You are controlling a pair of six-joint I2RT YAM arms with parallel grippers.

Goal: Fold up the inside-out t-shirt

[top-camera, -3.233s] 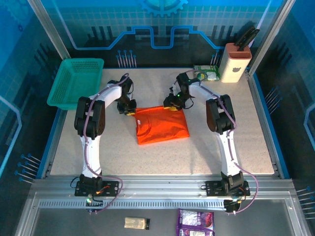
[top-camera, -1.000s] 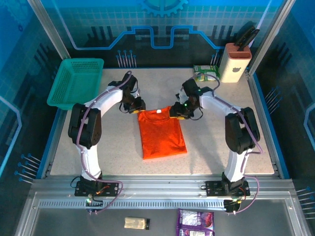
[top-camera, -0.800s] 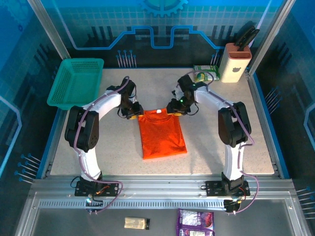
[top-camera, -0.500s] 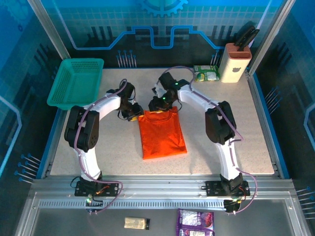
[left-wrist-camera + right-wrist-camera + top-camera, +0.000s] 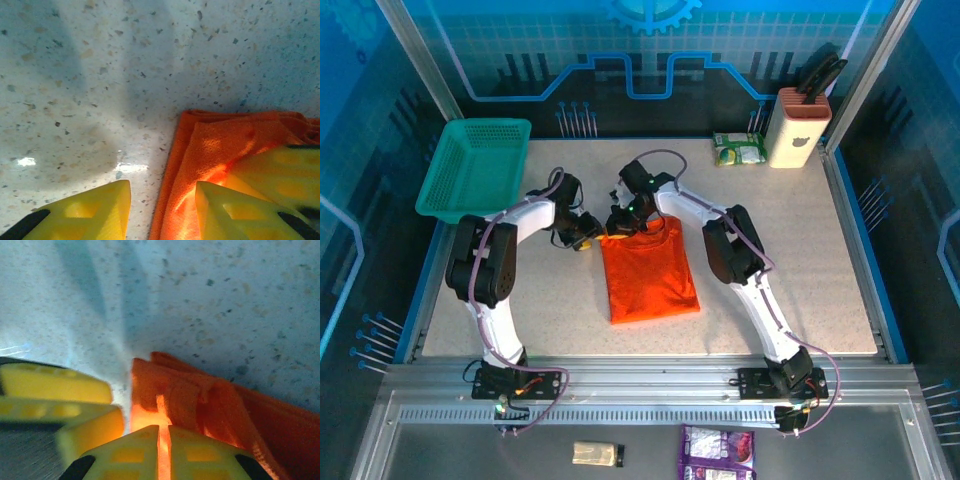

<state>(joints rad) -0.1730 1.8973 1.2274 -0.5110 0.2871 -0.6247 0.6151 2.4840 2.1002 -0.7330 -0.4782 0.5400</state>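
I can read no writing from here. The print on the green packet [image 5: 738, 148] at the far edge of the table [image 5: 520, 320] is too small to make out, as is the print on the purple packet [image 5: 717, 452] on the rail in front of the arm bases. The cream block [image 5: 798, 127] in the far right corner has a dark mark on its face that I cannot make out.

My left arm [image 5: 480, 262] rises from its base and bends at the elbow. Its forearm angles to the far right, towards the middle of the table. My right arm [image 5: 732, 245] leans in from its base and reaches left across the far end of the shirt. Both wrists tip down at the same spot.

The inside-out t-shirt [image 5: 648, 270] lies folded, a narrow block in the middle of the table. Its long axis runs from the far side towards the bases, and the near end slants slightly to the right. The teal basket [image 5: 475, 165] sits well apart at the far left.

Both grippers meet at the shirt's far left corner. In the left wrist view, the left gripper [image 5: 161, 189] stands parted. One yellow finger is over bare table and the other over the cloth, with the folded edge running between them. In the right wrist view, the right gripper [image 5: 163, 434] is pinched nearly closed on a thin sliver of orange cloth at that corner. The left fingers are just beside it.
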